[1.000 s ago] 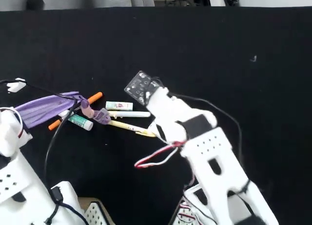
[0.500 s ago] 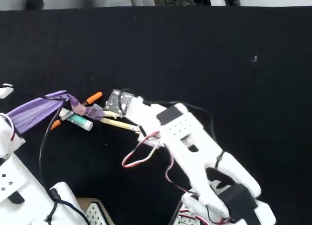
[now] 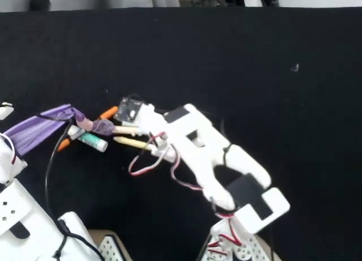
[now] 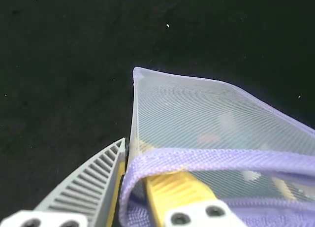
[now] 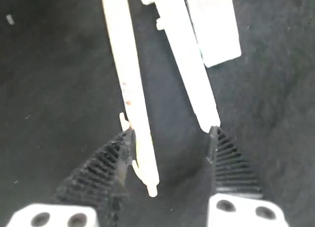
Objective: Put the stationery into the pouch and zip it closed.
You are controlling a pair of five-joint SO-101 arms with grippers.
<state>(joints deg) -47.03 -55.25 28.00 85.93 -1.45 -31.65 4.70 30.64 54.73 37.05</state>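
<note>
Where the left arm rises at the table's near corner, left gripper (image 4: 131, 148): clenched on the rim of the pouch, with the grey finger outside the mesh and the yellow finger inside it.
Pouch (image 3: 38, 128): purple mesh, lifted at the gripped end; its tapered far end lies among the stationery and covers the ends of the pens. Faint shapes show through the mesh in the left wrist view, but they cannot be identified.
Black cable (image 3: 55, 159): runs up from the left arm, crossing over the pouch and the orange marker.
Right arm (image 3: 198, 148): stretched from the near edge toward the stationery; it covers part of both pens.
Red-and-white wires (image 3: 141, 165): hang in loops under the right arm.
Right gripper (image 5: 170, 138): released, with the jaws spread around two pens.
Cream pen (image 5: 129, 84): touches one fingertip.
White pen (image 5: 189, 69): its end touches the other fingertip.
White block (image 5: 214, 25): just beside the white pen, beyond the jaws.
White tube (image 3: 91, 141): green band; lies just beside the pouch tip.
Orange marker (image 3: 108, 112): passes beneath the pouch tip.
Table (image 3: 254, 63): black cloth.
</note>
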